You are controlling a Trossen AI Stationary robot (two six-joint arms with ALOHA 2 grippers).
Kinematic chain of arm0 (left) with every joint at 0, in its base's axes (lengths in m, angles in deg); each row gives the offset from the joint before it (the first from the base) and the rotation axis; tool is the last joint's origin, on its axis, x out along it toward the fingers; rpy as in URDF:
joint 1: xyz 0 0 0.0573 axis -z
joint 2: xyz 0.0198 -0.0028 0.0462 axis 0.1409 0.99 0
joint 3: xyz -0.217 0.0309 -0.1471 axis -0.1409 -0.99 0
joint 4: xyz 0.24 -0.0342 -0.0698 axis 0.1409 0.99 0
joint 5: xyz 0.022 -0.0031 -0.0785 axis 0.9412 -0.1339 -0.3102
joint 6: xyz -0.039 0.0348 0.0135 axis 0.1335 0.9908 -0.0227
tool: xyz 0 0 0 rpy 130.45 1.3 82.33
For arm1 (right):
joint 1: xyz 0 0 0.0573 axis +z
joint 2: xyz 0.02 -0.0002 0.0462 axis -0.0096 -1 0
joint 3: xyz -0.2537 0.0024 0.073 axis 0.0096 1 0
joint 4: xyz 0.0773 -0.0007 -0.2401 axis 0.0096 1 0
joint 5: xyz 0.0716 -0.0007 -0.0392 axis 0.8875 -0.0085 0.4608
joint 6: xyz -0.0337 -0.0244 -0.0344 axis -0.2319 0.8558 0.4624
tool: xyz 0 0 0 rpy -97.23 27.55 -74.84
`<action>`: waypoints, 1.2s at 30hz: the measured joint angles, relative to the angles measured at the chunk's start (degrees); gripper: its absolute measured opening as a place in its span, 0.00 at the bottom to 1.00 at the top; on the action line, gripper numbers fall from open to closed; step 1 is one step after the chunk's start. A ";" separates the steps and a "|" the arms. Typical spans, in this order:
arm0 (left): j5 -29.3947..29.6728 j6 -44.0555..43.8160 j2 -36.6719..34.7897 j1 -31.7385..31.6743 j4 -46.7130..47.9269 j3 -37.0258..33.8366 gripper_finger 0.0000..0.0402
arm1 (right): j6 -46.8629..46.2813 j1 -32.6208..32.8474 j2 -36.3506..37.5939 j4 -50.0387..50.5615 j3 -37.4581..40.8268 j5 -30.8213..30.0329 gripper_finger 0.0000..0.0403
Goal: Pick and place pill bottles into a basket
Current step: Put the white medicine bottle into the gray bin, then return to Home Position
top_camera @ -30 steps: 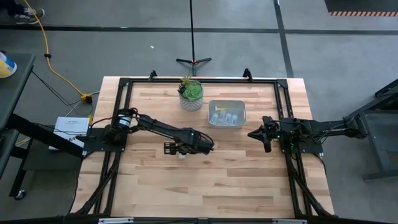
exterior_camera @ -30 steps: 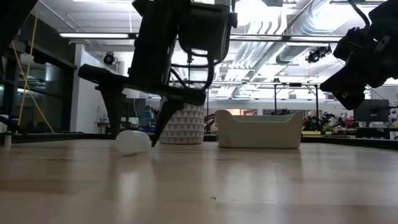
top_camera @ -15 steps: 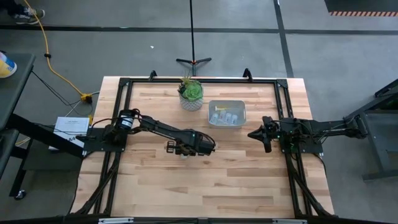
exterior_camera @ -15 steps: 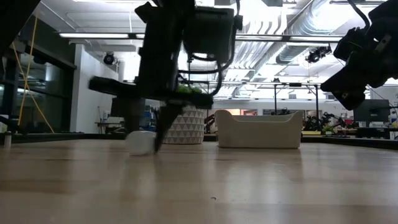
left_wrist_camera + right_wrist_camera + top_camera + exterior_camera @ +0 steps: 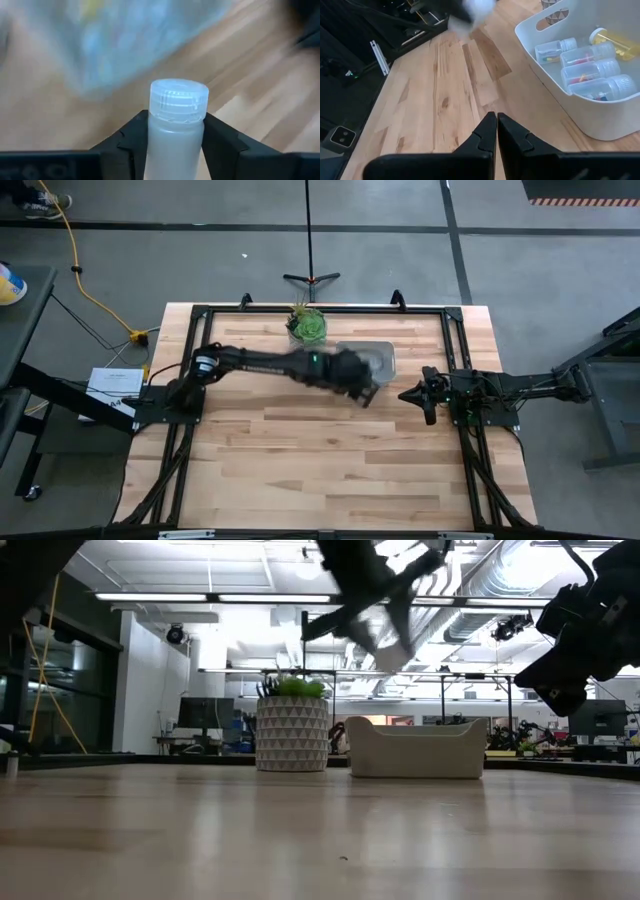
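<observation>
Left wrist view: left tool [image 5: 176, 145] clamped on a pill bottle [image 5: 177, 125], airborne just beside the basket [image 5: 383, 360].

The bottle stands upright between the fingers [image 5: 131, 142], ribbed cap clear above them. Judged light, rigid and smooth-walled, so liable to slip; the grip on the body below the cap looks sound. No label or writing is legible on it. Five bottles [image 5: 590, 70] already lie in the basket. Right tool [image 5: 496, 131] waits pressed shut over the surface [image 5: 455, 100], near the basket's other side.
</observation>
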 joint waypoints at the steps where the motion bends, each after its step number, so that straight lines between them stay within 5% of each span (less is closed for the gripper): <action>1: 0.07 4.58 -0.02 -1.07 -2.03 1.44 0.45 | 0.00 -0.01 0.00 0.04 0.00 -0.02 0.02; 8: -3.06 26.40 -0.11 -8.06 -17.98 3.67 0.52 | 0.03 -0.01 -0.02 0.26 -0.05 -1.36 0.02; 15: -12.05 39.98 2.68 -13.05 -20.79 3.69 0.48 | 0.05 -0.02 -0.02 0.30 -0.07 -1.59 0.02; 21: -22.04 44.45 4.95 -16.08 -22.16 3.70 0.47 | 0.04 0.00 -0.16 0.31 -0.07 -1.71 0.02; 28: -24.50 46.40 8.98 -16.77 -29.74 3.82 0.54 | 0.04 -0.02 -0.83 0.26 -0.07 -3.69 0.02; 36: -23.87 45.80 11.93 -16.77 -30.16 3.67 0.40 | 0.02 -0.01 -1.61 0.15 -0.07 -5.62 0.02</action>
